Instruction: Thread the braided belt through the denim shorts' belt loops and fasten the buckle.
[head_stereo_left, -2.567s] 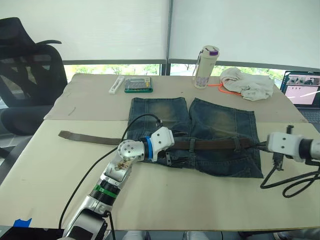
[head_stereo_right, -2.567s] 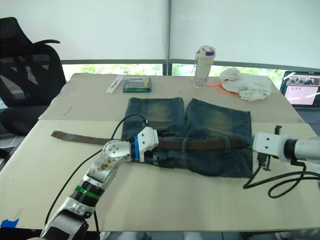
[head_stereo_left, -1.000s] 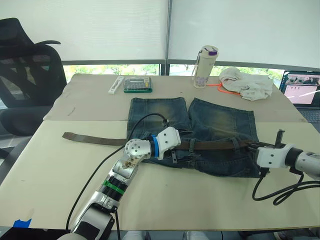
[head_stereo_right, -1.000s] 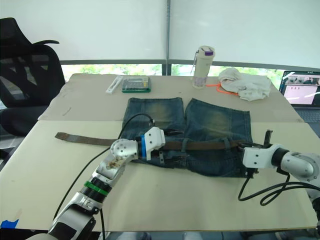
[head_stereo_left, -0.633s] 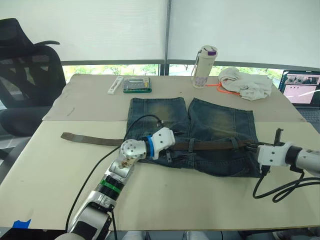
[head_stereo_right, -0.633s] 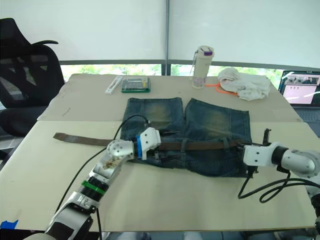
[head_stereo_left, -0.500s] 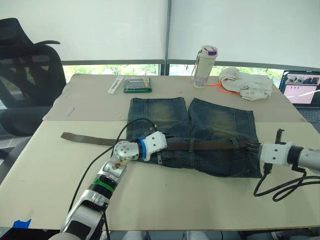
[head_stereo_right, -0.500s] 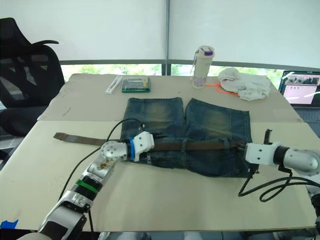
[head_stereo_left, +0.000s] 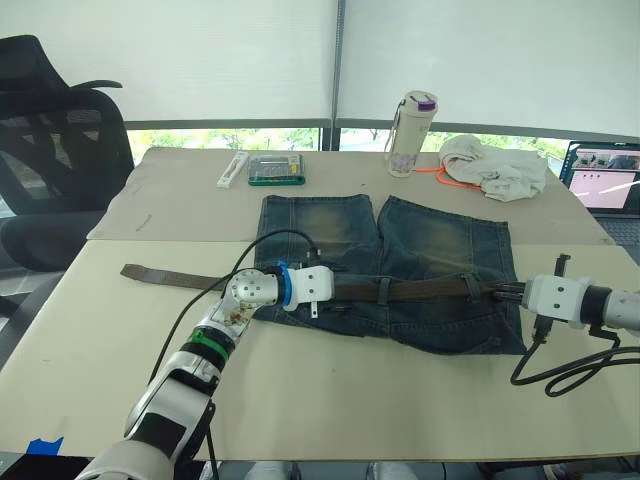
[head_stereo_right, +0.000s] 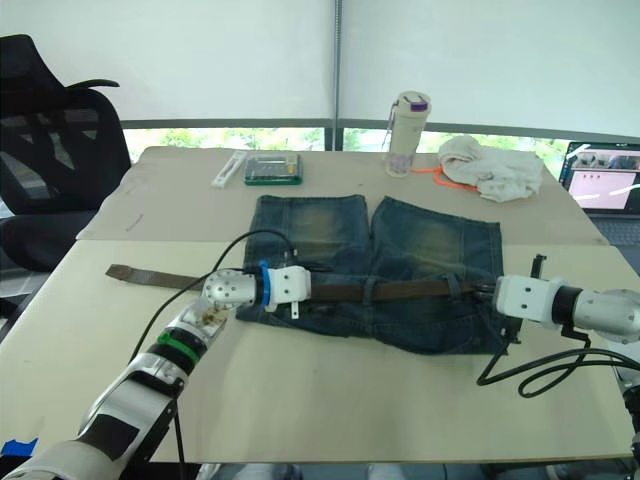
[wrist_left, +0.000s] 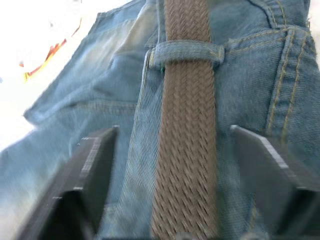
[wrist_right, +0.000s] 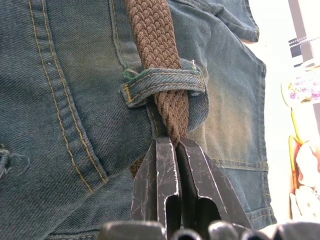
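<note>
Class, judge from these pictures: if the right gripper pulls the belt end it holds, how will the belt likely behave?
The belt is woven braid, so it is probably floppy and will trail, not push. Pinched by the right gripper beside a loop, it may drag the shorts. Its rough weave likely resists slipping.

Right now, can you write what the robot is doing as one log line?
step: threading | braided belt through belt loops of denim shorts | right gripper shut on belt | left gripper open astride belt

A beige table (head_stereo_left: 330, 400) carries the shorts (head_stereo_left: 420, 240) at its middle. The belt (head_stereo_left: 170, 276) lies across their waistband, its free end trailing onto the bare top at the left. Along the far edge lie a bottle (head_stereo_left: 410, 120), an off-white cloth (head_stereo_left: 495, 168), a green case of small tools and a white remote (head_stereo_left: 232, 170).
</note>
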